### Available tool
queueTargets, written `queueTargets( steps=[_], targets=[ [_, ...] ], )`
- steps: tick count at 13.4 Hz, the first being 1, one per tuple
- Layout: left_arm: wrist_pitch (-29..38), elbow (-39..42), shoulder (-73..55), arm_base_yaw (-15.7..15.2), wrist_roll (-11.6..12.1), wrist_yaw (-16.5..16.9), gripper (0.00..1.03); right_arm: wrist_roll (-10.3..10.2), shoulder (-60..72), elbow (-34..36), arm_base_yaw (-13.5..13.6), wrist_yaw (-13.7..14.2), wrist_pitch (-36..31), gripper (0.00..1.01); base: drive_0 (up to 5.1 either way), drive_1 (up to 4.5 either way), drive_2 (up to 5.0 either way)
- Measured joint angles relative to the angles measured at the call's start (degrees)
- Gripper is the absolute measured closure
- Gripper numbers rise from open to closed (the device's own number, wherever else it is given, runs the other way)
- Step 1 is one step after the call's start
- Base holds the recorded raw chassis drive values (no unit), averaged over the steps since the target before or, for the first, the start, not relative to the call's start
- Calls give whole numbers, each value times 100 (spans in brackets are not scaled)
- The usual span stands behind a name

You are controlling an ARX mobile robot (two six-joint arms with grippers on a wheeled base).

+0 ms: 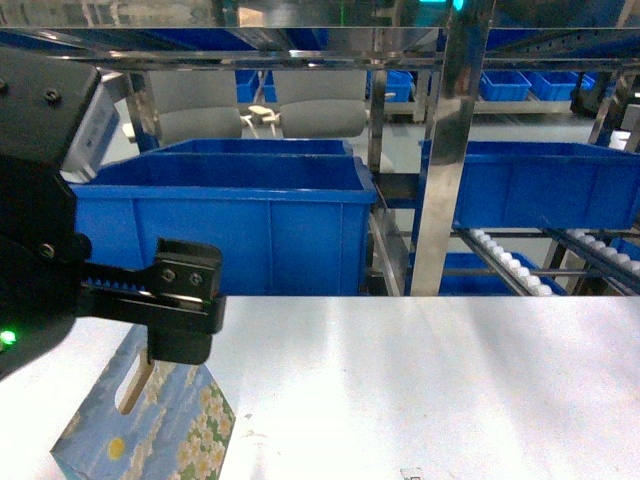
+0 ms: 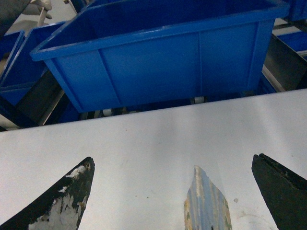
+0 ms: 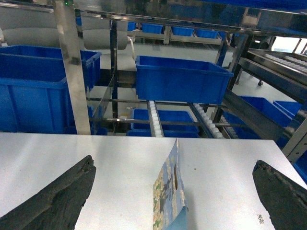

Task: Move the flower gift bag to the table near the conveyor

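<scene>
Small wedge-shaped paper flower gift bag [image 1: 150,425], sky-blue faces with white-yellow flowers, oval handle hole, standing upright on near-left part of wide flat matte light-grey table [image 1: 430,390]; bottom cut off by frame edge. Black left gripper [image 2: 172,191] hanging over bag top, chipped worn fingers [image 2: 67,201] spread wide either side, gripping nothing; bulky arm body blocking left of head view. Right gripper [image 3: 175,194] also spread wide, bag edge-on between fingers, contact not visible, tips in view. Beyond far table edge: stainless-steel framed conveyor [image 1: 520,265] with sloping rows of small white rollers, partly hidden behind glossy blue plastic bins [image 1: 230,220]. Right and centre of tabletop bare apart from few dark specks; small label at near edge, unreadable.
</scene>
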State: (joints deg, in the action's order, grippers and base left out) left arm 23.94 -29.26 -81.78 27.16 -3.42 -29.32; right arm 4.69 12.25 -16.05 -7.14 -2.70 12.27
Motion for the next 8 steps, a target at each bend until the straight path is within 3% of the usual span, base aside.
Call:
queueTargets(
  steps=[5,8],
  targets=[
    [79,507,1054,-1005,680,577,5,0,0,0,0,0,0,3,0,0,0],
    [-282,876,2232,-1770,1054,1364,5,0,0,0,0,0,0,3,0,0,0]
  ],
)
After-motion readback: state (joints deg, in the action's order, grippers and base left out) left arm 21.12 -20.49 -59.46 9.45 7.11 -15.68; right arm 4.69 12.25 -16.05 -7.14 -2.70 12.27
